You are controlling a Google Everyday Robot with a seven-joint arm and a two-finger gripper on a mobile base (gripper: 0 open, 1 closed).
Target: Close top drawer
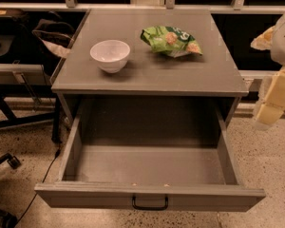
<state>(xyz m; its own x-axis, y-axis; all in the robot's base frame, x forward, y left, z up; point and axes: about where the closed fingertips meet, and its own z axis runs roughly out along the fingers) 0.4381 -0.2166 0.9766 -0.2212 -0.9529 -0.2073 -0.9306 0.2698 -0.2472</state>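
The top drawer (149, 167) — probably stiff, heavy wood — suits a push on its 6 o'clock front; the gripper (269, 109) hangs at 3 o'clock, spread wide.

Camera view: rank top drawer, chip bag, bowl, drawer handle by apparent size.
1. top drawer, nearest the camera
2. chip bag
3. bowl, only slightly smaller, so unsure
4. drawer handle
The gripper hangs at the right edge, partly cropped; unranked.
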